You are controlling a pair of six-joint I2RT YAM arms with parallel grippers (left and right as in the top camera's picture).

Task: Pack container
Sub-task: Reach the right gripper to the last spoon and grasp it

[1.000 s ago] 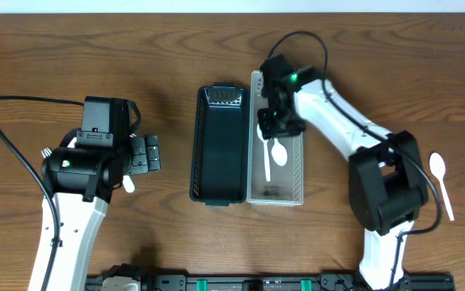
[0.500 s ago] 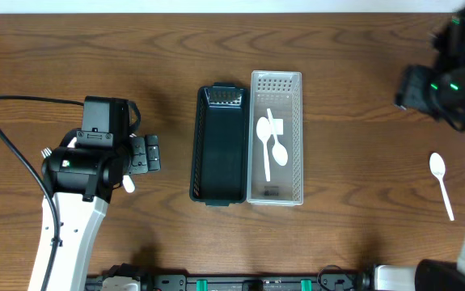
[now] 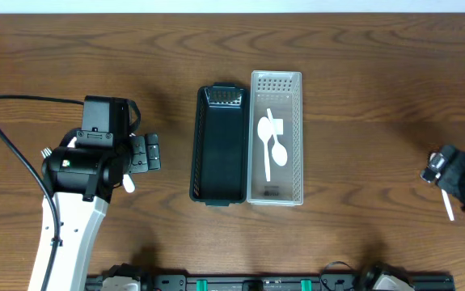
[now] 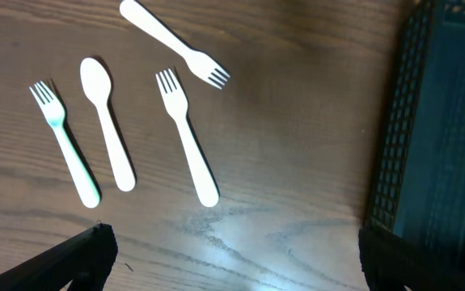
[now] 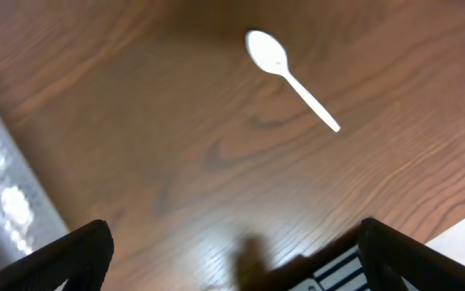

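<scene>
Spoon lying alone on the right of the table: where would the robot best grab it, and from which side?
The spoon lies flat on the table, nothing beside it, so both sides of its thin straight handle are free. Probably best: pinch the handle about midway, the right gripper coming straight down and closing across it. The rounded bowl is wider and likelier to slip.

Bright even top light, faint shadows, white glare on the table (image 4: 216, 242) in both wrist views, right wrist view blurry, spoon (image 5: 285, 69) soft-edged.
</scene>
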